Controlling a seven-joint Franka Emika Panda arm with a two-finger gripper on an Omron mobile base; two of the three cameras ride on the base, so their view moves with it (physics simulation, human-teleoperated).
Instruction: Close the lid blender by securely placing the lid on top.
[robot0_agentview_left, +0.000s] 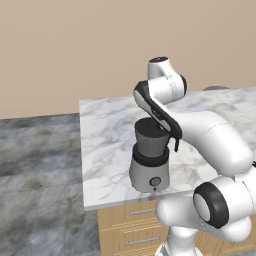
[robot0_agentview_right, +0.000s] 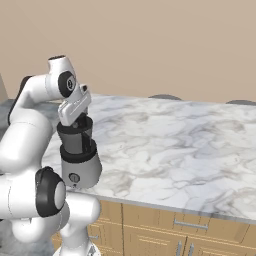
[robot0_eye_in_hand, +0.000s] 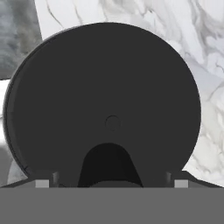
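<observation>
The flat round black lid (robot0_eye_in_hand: 103, 100) with its small raised knob sits square on top of the blender (robot0_agentview_left: 149, 160), the one with the rounded silver-grey base, front dial, black collar and dark grey tapered jar, and from the hand view the disc covers the jar mouth right out to the rim, so it looks seated where the task wants it. The blender stands upright at the near left part of the white and grey veined marble counter (robot0_agentview_right: 190, 145), close to the front edge, which puts it within easy reach of the arm. Directly above it hangs the two-finger gripper (robot0_eye_in_hand: 111, 180), pointing straight down over the knob; that vertical pose makes sense for lowering a lid flat rather than tipping it. The fingers (robot0_eye_in_hand: 42, 183) stand spread wide, one tip to each side of the view's bottom, with a black upright part of the lid between them, not gripped, so the lid is let go and rests on its own weight. I judge the placing done, or all but done; whether the lid is pressed fully home cannot be told from here. Below the counter's near edge run light wooden drawers (robot0_agentview_right: 170, 230) with metal handles.
</observation>
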